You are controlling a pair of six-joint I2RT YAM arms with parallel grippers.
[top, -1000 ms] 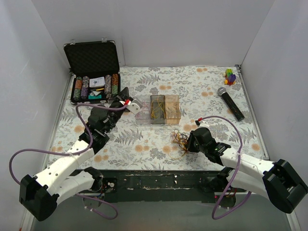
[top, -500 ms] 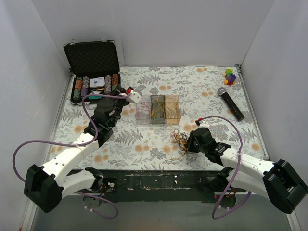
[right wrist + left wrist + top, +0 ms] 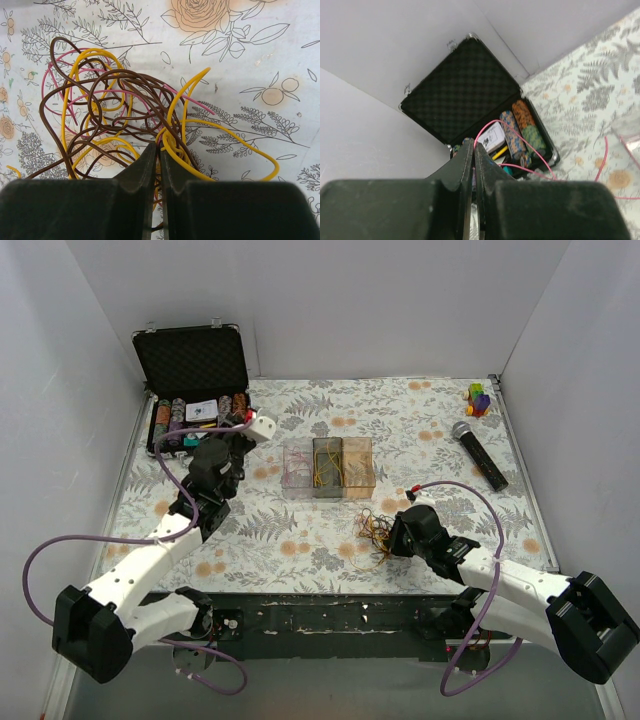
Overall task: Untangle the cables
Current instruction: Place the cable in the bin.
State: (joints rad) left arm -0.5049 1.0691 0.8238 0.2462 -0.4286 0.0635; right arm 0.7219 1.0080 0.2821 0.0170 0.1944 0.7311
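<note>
One tangle of cables [image 3: 115, 100], near right of table [image 3: 420, 430], pinched by closed right claw [image 3: 156, 146]; left claw [image 3: 473, 143], raised far left, clamps one pink strand [image 3: 492, 121] trailing right

This is a robotics lab cell: plain white panel walls [image 3: 400, 300] enclose a floral-cloth surface [image 3: 420, 420], white-and-black robot arms [image 3: 140, 575] stand at its near edge, and props lie there, an open black poker-chip case [image 3: 190, 365] and a black microphone [image 3: 480, 455].

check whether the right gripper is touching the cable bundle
Touching. The right wrist view shows the right gripper shut, with yellow and brown strands of the cable bundle pinched between its fingertips.
</note>
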